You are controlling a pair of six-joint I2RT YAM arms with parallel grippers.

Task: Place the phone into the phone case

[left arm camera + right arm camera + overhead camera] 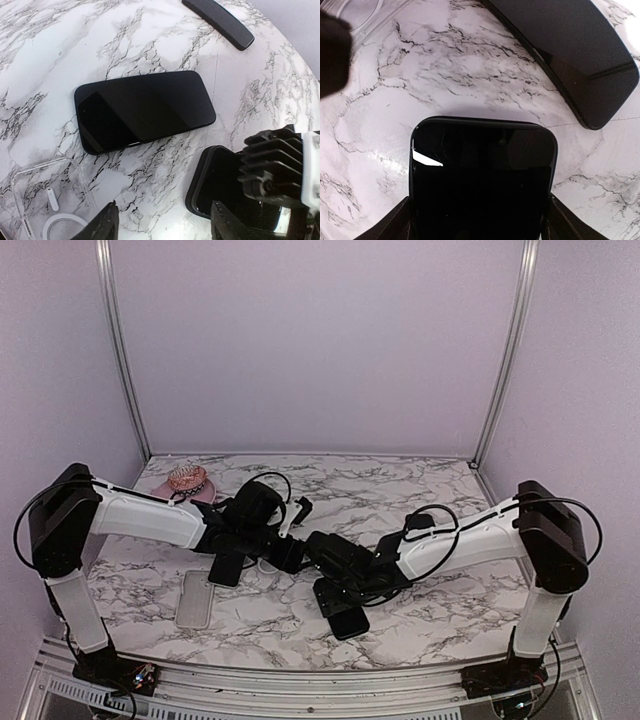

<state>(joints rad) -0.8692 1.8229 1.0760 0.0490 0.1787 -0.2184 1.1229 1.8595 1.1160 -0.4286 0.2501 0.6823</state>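
A bare black phone [145,110] lies flat on the marble; in the top view [225,568] it is partly under my right arm. A second black phone with a dark glossy screen lies near the middle [347,618]. My right gripper [482,225] straddles it, fingers against both long sides. My left gripper [165,225] is open and empty, hovering over bare marble between the two phones. A clear case [195,598] lies left of the phone [45,205].
A dark flat object [217,20] lies beyond the phone. A pink item [187,480] sits at the back left. Both arms meet near the middle of the table [420,490], the grippers close together. Walls enclose the back and sides.
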